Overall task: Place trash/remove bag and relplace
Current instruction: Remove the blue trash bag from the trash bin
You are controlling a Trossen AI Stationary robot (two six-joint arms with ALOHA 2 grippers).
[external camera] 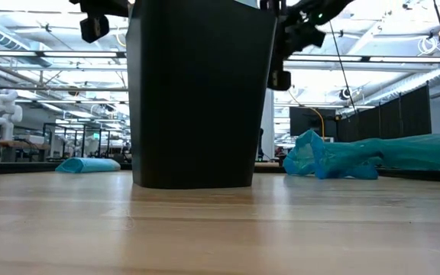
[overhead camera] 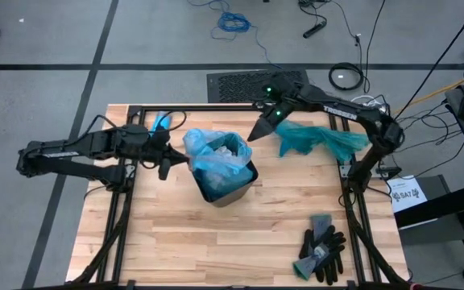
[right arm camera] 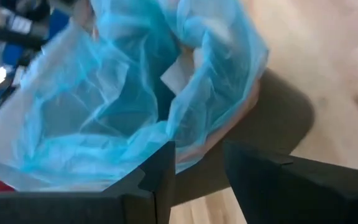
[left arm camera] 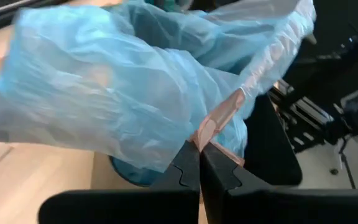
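Left tool (left arm camera: 199, 163) pinching bag (left arm camera: 135, 93) rim, hidden overhead

The high camera is looking down at an angle on the light wooden plank table (overhead camera: 216, 242); the low one is sitting at tabletop level, facing across. Both wrist cameras are peering closely at the pale blue crinkly liner (left arm camera: 135, 93), near the high view's centre.
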